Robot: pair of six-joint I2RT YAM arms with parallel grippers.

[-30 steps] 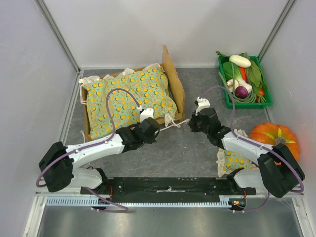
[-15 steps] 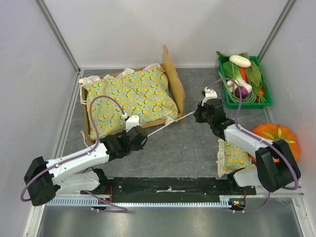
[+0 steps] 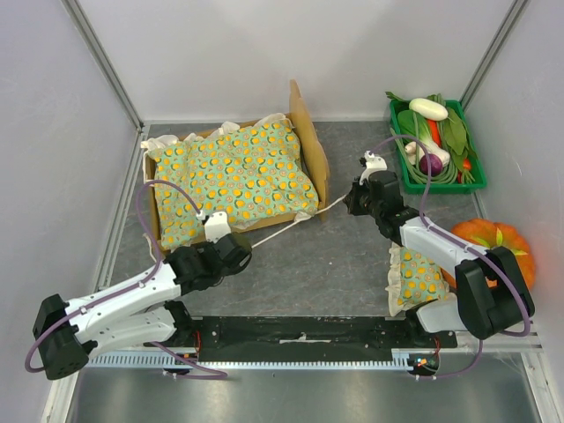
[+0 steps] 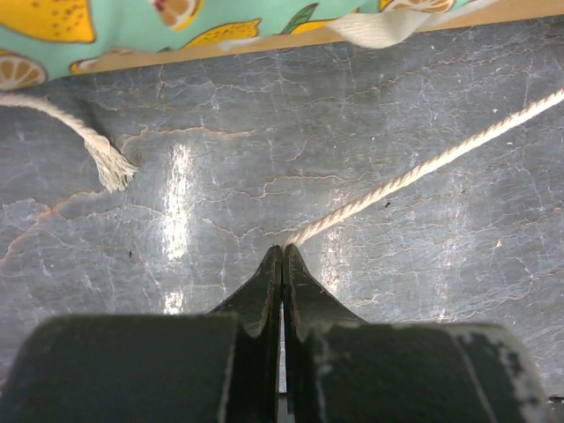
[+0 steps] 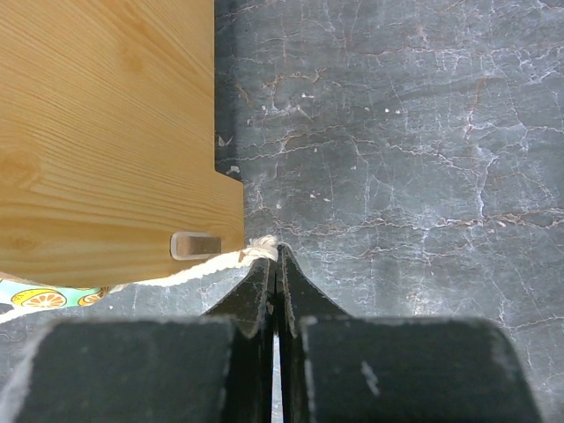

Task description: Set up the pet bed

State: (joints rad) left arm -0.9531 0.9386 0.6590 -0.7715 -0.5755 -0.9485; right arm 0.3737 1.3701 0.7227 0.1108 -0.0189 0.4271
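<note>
At the table's far left, the pet bed (image 3: 310, 145) carries the blanket (image 3: 233, 172). The left gripper (image 4: 282, 256) and right gripper (image 5: 275, 256), each pinched on the cord (image 4: 423, 167), have drawn apart. The cord now runs taut, so the tie is probably being tightened.

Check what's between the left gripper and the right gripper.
A white cord, stretched straight from left gripper to right gripper, crossing bare table beside the pet bed's near corner. The top view shows it.
</note>
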